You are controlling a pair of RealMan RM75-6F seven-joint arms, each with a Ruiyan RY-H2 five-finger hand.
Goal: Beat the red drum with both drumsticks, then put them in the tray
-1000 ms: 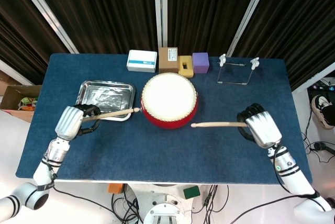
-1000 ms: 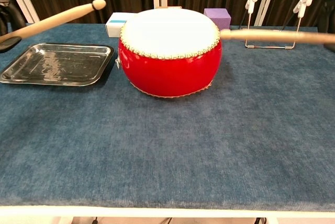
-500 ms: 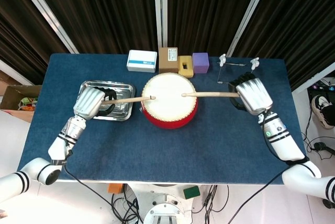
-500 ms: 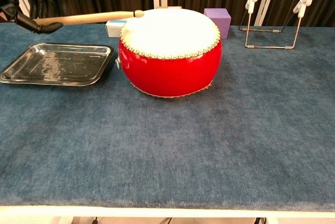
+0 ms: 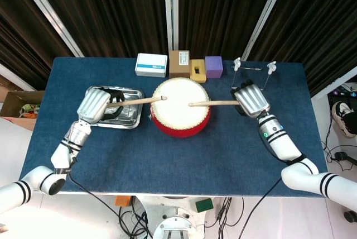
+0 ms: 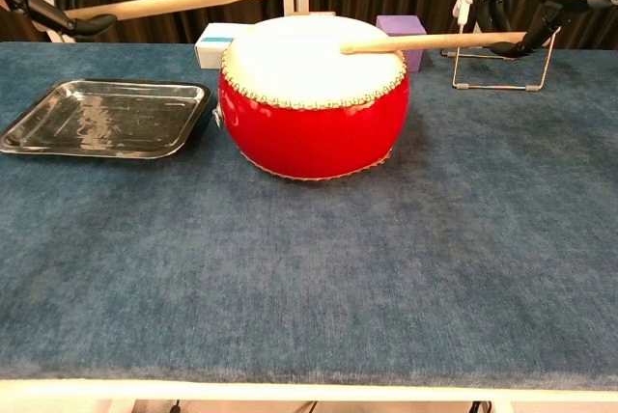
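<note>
Fingers of the left hand and right hand each wrap a drumstick. Big bare surface lies in front. Right drumstick lies sideways, tip on the red drum; left drumstick tips up over the tray.

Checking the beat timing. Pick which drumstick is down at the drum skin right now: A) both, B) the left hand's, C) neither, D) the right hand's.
D: in the chest view the right hand's drumstick lies low with its tip at the drum skin, while the left hand's drumstick is raised clear above the red drum.
</note>
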